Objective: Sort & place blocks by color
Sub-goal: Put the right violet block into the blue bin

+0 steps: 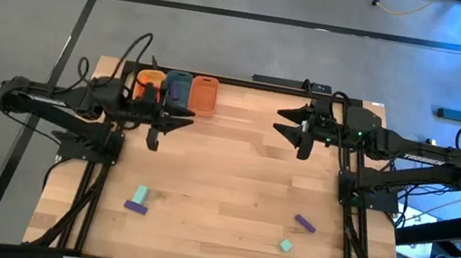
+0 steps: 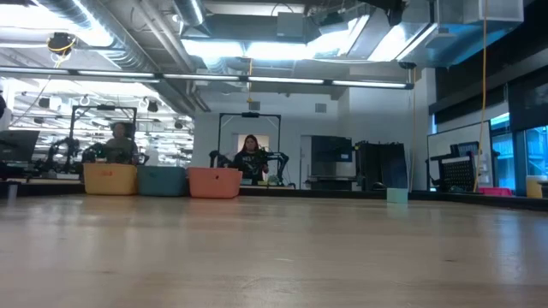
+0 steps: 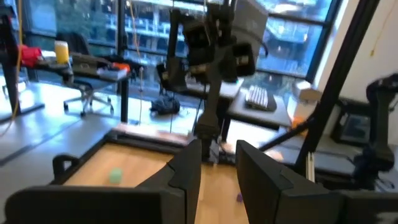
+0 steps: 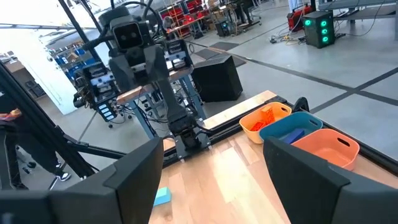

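No text, label, brand, number or sign can be read in any of the four views. The yellow tub (image 2: 110,179) bears a small dark mark on its side, too small to make out.

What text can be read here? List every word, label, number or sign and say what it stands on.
None can be read.
Yellow rounded plastic tub: a faint reddish mark on its front wall, too blurred to read.
Orange rounded plastic tub: any mark on its front is too small to read.
Blue rounded plastic tub, wooden table top, small purple and mint-teal plastic blocks: no lettering visible.
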Controlling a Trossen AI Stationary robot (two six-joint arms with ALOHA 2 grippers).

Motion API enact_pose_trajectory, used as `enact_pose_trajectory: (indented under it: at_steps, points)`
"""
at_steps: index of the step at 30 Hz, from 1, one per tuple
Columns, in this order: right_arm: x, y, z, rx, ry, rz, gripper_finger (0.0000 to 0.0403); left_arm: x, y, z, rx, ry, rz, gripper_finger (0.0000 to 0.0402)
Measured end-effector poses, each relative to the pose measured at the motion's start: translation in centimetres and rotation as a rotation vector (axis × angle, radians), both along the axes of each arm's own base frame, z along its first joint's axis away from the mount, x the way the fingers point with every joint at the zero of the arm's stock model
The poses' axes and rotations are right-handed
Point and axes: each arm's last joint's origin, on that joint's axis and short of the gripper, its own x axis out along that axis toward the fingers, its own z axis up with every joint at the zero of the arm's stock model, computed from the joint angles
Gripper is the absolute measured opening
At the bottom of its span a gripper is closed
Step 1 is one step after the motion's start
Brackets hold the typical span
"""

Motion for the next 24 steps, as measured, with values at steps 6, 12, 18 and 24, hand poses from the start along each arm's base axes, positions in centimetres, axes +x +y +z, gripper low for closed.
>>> enact_pose_trajectory:
  at_steps: [6,12,18,24]
  points:
    - [0.0,0.0,0.0,0.002,0.0,0.0,0.0279,-0.1,0.0,0.3,0.0,-0.029,-0.001,0.009]
    - [0.0,0.0,0.0,0.003,0.0,0.0,0.0279,-0.1,0.0,0.3,0.0,-0.03,-0.002,0.009]
    - [0.0,0.1,0.0,0.005,-0.001,0.023,0.0279,-0.1,0.0,0.3,-0.001,-0.03,-0.003,0.009]
    - [-0.1,0.6,-1.2,0.136,0.116,0.173,0.0279,-0.1,0.0,0.3,-0.009,-0.031,-0.004,0.009]
